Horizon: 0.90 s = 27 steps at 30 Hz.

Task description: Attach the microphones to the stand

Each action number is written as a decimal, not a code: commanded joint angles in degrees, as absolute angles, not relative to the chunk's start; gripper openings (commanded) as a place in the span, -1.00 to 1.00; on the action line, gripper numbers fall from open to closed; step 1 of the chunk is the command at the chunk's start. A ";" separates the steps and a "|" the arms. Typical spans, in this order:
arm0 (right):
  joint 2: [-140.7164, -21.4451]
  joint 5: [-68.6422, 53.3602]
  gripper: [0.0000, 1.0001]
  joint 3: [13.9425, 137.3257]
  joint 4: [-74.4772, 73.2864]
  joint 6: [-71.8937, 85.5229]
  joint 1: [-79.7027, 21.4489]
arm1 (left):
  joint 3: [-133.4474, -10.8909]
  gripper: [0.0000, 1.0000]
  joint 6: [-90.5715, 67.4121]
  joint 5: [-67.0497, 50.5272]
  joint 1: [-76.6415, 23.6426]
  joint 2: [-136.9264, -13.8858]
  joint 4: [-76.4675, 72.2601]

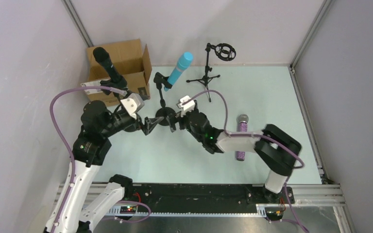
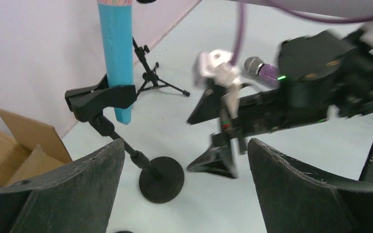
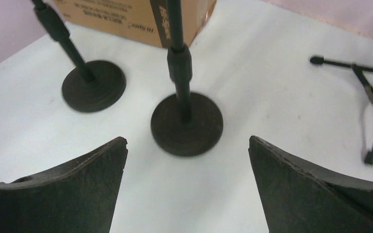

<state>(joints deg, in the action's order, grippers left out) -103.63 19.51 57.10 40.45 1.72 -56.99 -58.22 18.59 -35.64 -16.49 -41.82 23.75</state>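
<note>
Purple microphone (image 1: 243, 127) middle hidden by right arm (image 1: 238, 141), turquoise microphone (image 2: 116, 58) head cut off, tripod stand (image 3: 335, 63) probably cropped.

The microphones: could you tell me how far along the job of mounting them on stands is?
Done: the turquoise microphone is clamped in a stand clip, and the black microphone appears mounted by the cardboard box. In hand: nothing; the left gripper and right gripper are both open. Left: the purple microphone lies on the table, and the tripod stand holds nothing.
</note>
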 commanded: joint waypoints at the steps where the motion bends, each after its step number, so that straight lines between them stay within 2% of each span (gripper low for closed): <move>1: -89.98 22.13 0.99 49.96 29.05 8.47 -58.17 | -61.38 0.99 12.96 -32.09 -15.34 -43.18 23.24; 5: -76.87 19.33 0.99 43.87 18.80 18.06 -54.22 | -62.22 0.99 10.60 -33.16 -14.06 -43.39 23.22; 11: -65.83 0.11 0.99 45.91 14.63 29.26 -35.22 | -61.81 0.99 8.47 -33.59 -13.89 -42.71 23.21; 14: -67.71 -7.09 0.99 50.72 15.56 33.72 -25.46 | -61.34 0.99 8.84 -33.05 -13.90 -41.92 23.25; 18: -77.80 -15.83 0.99 59.04 20.50 43.71 -15.96 | -60.81 1.00 9.05 -32.56 -13.89 -41.11 23.26; 22: -86.91 -20.47 0.99 64.47 28.12 54.96 -10.70 | -60.27 0.99 9.10 -32.66 -13.92 -40.44 23.27; 27: -96.08 -20.97 0.99 70.71 31.36 59.56 -8.20 | -59.84 0.99 9.14 -32.87 -13.84 -40.37 23.25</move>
